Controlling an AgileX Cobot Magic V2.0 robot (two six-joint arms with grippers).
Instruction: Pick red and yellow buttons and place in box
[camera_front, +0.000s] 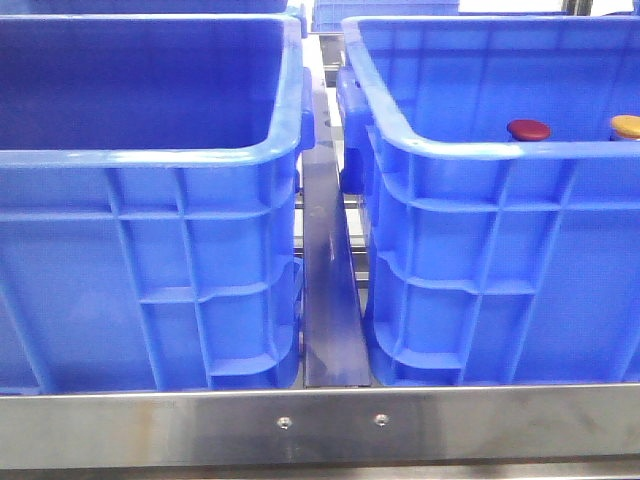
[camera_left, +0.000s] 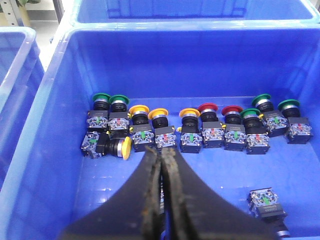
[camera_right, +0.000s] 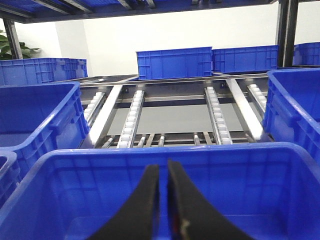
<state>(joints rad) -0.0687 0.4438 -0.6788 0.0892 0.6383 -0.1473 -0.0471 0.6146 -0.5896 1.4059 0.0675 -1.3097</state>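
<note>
the left gripper (camera_left: 161, 165) hangs nearest, fingers pressed together on nothing, above a row of buttons (camera_left: 200, 127) on a crate (camera_left: 50, 125) floor. the right gripper (camera_right: 163, 185) is likewise clenched and empty over the box (camera_right: 45, 195), whose floor is cut off. in the front view a red cap (camera_front: 528, 129) and yellow cap (camera_front: 626, 126) peek over the right crate's rim, bodies hidden.

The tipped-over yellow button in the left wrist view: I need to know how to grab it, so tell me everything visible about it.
The tipped-over yellow button lies on its side on the floor of the blue crate, at one end of the row of buttons. Its domed yellow cap points sideways toward the left gripper, whose fingers are shut above the crate. A black collar joins the cap to a black-and-grey contact block. It sits close against the button behind it; actual contact is unclear.
</note>
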